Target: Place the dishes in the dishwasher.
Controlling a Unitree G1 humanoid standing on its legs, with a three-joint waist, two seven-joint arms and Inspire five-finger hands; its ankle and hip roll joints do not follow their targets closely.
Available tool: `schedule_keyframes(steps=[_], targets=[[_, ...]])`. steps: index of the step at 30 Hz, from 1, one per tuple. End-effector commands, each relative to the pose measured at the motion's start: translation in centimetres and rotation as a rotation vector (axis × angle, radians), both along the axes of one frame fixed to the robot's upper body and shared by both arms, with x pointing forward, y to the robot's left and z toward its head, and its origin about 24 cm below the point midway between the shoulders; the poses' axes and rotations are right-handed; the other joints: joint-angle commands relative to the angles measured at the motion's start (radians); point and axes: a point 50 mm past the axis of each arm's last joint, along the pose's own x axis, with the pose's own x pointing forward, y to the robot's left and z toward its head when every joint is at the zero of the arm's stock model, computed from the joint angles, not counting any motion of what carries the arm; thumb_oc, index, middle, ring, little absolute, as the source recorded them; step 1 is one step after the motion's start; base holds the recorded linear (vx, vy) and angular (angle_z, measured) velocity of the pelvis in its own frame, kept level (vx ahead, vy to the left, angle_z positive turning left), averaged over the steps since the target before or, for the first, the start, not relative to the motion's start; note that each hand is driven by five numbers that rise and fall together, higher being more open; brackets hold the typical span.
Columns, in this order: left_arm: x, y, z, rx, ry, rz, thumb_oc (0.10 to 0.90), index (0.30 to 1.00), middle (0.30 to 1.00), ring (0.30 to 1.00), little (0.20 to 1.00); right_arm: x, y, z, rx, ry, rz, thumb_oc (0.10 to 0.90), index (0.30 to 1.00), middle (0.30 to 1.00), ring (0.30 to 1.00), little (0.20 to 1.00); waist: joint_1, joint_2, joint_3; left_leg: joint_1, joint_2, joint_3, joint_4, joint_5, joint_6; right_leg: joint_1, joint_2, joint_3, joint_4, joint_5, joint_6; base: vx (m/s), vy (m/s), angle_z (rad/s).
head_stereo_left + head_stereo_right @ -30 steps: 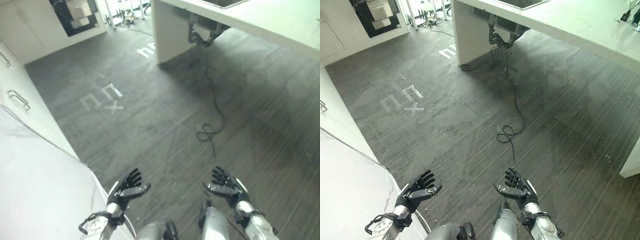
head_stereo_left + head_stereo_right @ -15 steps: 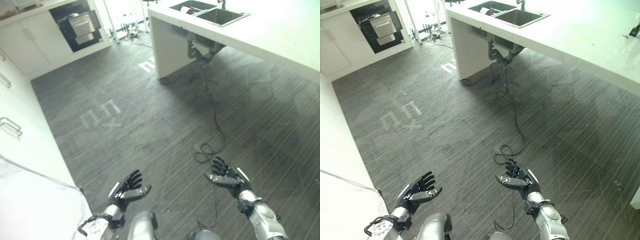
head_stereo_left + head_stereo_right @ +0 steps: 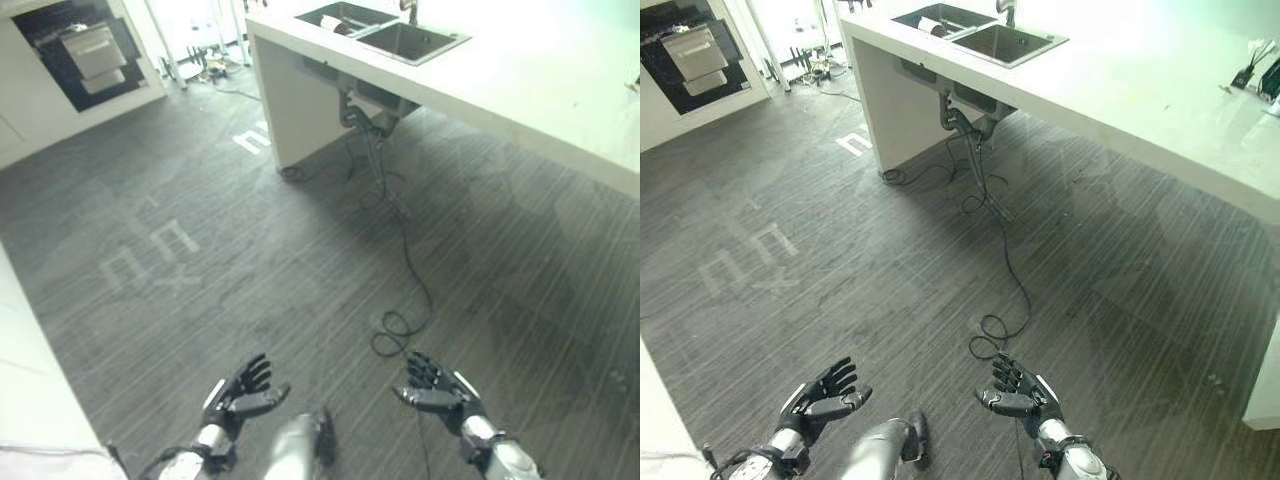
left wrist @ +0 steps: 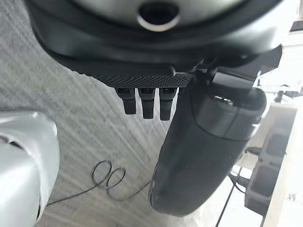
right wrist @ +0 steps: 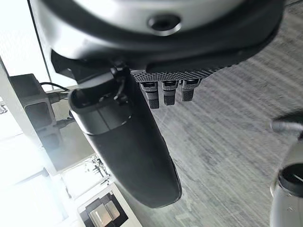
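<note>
Both arms are hanging low in front of the body, and neither is carrying anything: the left robot hand and the right robot hand are floating above the dark plank floor with fingers spread and relaxed, palms turned toward each other. That posture reads as a walking or turning pose, held ready for a pickup that is not yet begun.

The dishes themselves are hard to make out. A pale item is lying in the far basin of the double sink, set into the long white surface, well apart from both hands (whether it is a dish, I cannot tell). A dark appliance with pale cloths hanging on its front is standing in the white cabinets across the room, probably the dishwasher, also far off.

The head views are giving the room's layout: sink, pipes beneath it, a black floor cable, white tape marks. The left wrist view is confirming instead that the fingers and thumb are enclosing nothing, and the right wrist view is showing the same empty span below its fingers, with the cabinets beyond.
</note>
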Motion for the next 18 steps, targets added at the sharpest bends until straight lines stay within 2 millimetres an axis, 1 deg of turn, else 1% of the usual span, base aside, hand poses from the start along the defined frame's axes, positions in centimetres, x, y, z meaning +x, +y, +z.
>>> schedule_keyframes(steps=[1,2,3,4,5,6,7,8,9,10,11,12,13,14,15,16,17,18], targets=[[2.5,0.0,3.1,0.066,-0.189,-0.076,0.8,0.9,0.9,0.9,0.9,3.4,-1.1,4.1,-0.035,-0.231,-0.001,0.8,0.9,0.9,0.9,0.9,0.037,0.072,-0.043,0.108,0.043,-0.038,-0.135,-0.007,-0.078,-0.133,0.053,-0.028,0.012,0.132,-0.003,0.39,0.301,0.17],[2.8,0.0,3.2,0.08,-0.19,-0.087,0.8,0.9,0.9,0.9,0.9,3.4,-1.1,4.1,-0.031,-0.231,-0.016,0.8,0.9,0.9,0.9,0.9,0.035,0.071,-0.047,0.118,0.019,-0.038,-0.135,-0.022,-0.057,-0.143,0.05,-0.02,0.082,0.154,0.01,0.36,0.321,0.07],[3.2,0.1,3.4,0.091,-0.196,-0.1,0.8,0.9,0.9,0.9,0.9,3.4,-1.0,4.2,-0.019,-0.236,-0.033,0.8,0.9,0.9,0.9,0.9,0.031,0.067,-0.049,0.129,-0.013,-0.04,-0.135,-0.038,-0.029,-0.165,0.045,-0.003,0.179,0.191,0.032,0.31,0.296,0.18],[3.5,0.1,3.7,0.101,-0.202,-0.108,0.8,0.9,0.9,0.9,0.9,3.4,-0.8,4.3,-0.012,-0.242,-0.041,0.8,0.9,0.9,0.9,0.9,0.028,0.062,-0.051,0.13,-0.035,-0.044,-0.135,-0.047,-0.009,-0.184,0.048,0.018,0.251,0.237,0.058,0.28,0.266,0.38],[3.6,0.2,3.8,0.114,-0.205,-0.116,0.8,0.9,0.9,0.9,0.9,3.3,-0.6,4.3,-0.011,-0.248,-0.044,0.8,0.9,0.9,0.9,0.9,0.024,0.06,-0.051,0.135,-0.06,-0.056,-0.135,-0.059,0.013,-0.216,0.055,0.042,0.344,0.292,0.088,0.28,0.245,0.57],[3.6,0.4,3.8,0.131,-0.2,-0.118,0.8,0.9,0.9,0.9,0.9,3.1,-0.2,4.3,-0.015,-0.246,-0.04,0.8,0.9,0.9,0.9,0.9,0.02,0.062,-0.048,0.149,-0.086,-0.07,-0.135,-0.077,0.043,-0.269,0.057,0.062,0.49,0.377,0.118,0.3,0.256,0.44],[3.4,0.5,3.8,0.139,-0.195,-0.114,0.8,0.9,0.9,0.9,0.9,2.9,0.0,4.2,-0.013,-0.238,-0.033,0.8,0.9,0.9,0.9,0.9,0.02,0.079,-0.049,0.16,-0.083,-0.075,-0.135,-0.088,0.056,-0.332,0.042,0.054,0.598,0.43,0.118,0.3,0.24,0.25],[3.3,0.5,3.8,0.135,-0.197,-0.103,0.8,0.9,0.9,0.9,0.9,2.8,0.2,4.1,-0.011,-0.236,-0.019,0.8,0.9,0.9,0.9,0.9,0.018,0.092,-0.046,0.177,-0.077,-0.074,-0.135,-0.099,0.061,-0.389,0.021,0.041,0.648,0.44,0.106,0.24,0.168,-0.09],[3.2,0.4,3.8,0.128,-0.201,-0.089,0.8,0.9,0.9,0.9,0.9,2.9,0.4,4.1,-0.014,-0.239,-0.001,0.8,0.9,0.9,0.9,0.9,0.009,0.096,-0.036,0.2,-0.082,-0.07,-0.135,-0.112,0.065,-0.441,0.005,0.029,0.662,0.413,0.091,0.37,0.037,-0.36],[3.1,0.6,4.2,0.131,-0.21,-0.081,0.8,0.9,0.9,0.9,0.9,3.1,0.2,4.3,-0.023,-0.251,0.017,0.8,0.9,0.9,0.9,0.9,-0.026,0.098,-0.015,0.245,-0.089,-0.081,-0.135,-0.141,0.042,-0.512,0.02,-0.017,0.436,0.361,0.067,0.4,-0.103,-0.41],[3.2,0.7,4.2,0.136,-0.211,-0.082,0.8,0.9,0.9,0.9,0.9,3.1,-0.1,4.3,-0.018,-0.253,0.011,0.8,0.9,0.9,0.9,0.9,-0.042,0.083,-0.008,0.261,-0.104,-0.1,-0.135,-0.156,0.029,-0.515,0.028,-0.018,0.251,0.378,0.067,0.37,-0.149,-0.24],[3.2,0.7,4.2,0.137,-0.21,-0.082,0.8,0.9,0.9,0.9,0.9,3.1,-0.1,4.4,-0.017,-0.252,0.01,0.8,0.9,0.9,0.9,0.9,-0.047,0.083,-0.004,0.267,-0.105,-0.105,-0.135,-0.159,0.027,-0.509,0.032,-0.019,0.216,0.385,0.067,0.37,-0.209,0.35],[3.2,0.9,4.3,0.141,-0.212,-0.078,0.8,0.9,0.9,0.9,0.9,3.1,-0.4,4.4,-0.011,-0.254,0.008,0.8,0.9,0.9,0.9,0.9,-0.069,0.056,0.0,0.293,-0.127,-0.126,-0.135,-0.195,0.014,-0.538,-0.006,-0.025,0.011,0.451,0.088,0.45,-0.192,0.66],[3.1,0.9,4.2,0.144,-0.211,-0.072,0.8,0.9,0.9,0.9,0.9,3.1,-0.5,4.4,-0.013,-0.254,0.014,0.8,0.9,0.9,0.9,0.9,-0.081,0.041,0.007,0.32,-0.143,-0.134,-0.135,-0.229,0.013,-0.597,-0.051,-0.003,0.011,0.485,0.114,0.53,-0.222,0.8],[3.0,1.0,4.1,0.146,-0.211,-0.07,0.8,0.9,0.9,0.9,0.9,3.0,-0.5,4.4,-0.014,-0.254,0.014,0.8,0.9,0.9,0.9,0.9,-0.086,0.04,0.008,0.333,-0.143,-0.135,-0.135,-0.244,0.011,-0.625,-0.074,0.0,0.011,0.498,0.121,0.58,-0.199,1.25],[2.7,1.1,4.0,0.148,-0.206,-0.07,0.8,0.9,0.9,0.9,0.9,2.9,-0.4,4.4,-0.009,-0.256,0.007,0.8,0.9,0.9,0.9,0.9,-0.085,0.047,0.006,0.356,-0.132,-0.126,-0.135,-0.267,0.008,-0.639,-0.099,-0.011,0.011,0.508,0.124,0.48,-0.172,0.98],[2.6,1.1,3.9,0.151,-0.202,-0.07,0.8,0.9,0.9,0.9,0.9,2.9,-0.5,4.4,-0.007,-0.258,0.004,0.8,0.9,0.9,0.9,0.9,-0.083,0.045,0.006,0.361,-0.131,-0.118,-0.135,-0.268,0.005,-0.625,-0.101,-0.019,0.011,0.492,0.121,0.53,-0.202,0.53],[2.5,1.1,3.7,0.159,-0.189,-0.073,0.8,0.9,0.9,0.9,0.9,3.0,-0.5,4.4,-0.004,-0.261,-0.007,0.8,0.9,0.9,0.9,0.9,-0.078,0.04,0.0,0.37,-0.135,-0.113,-0.135,-0.264,0.001,-0.608,-0.102,-0.027,0.011,0.477,0.114,0.4,-0.161,-0.4]])
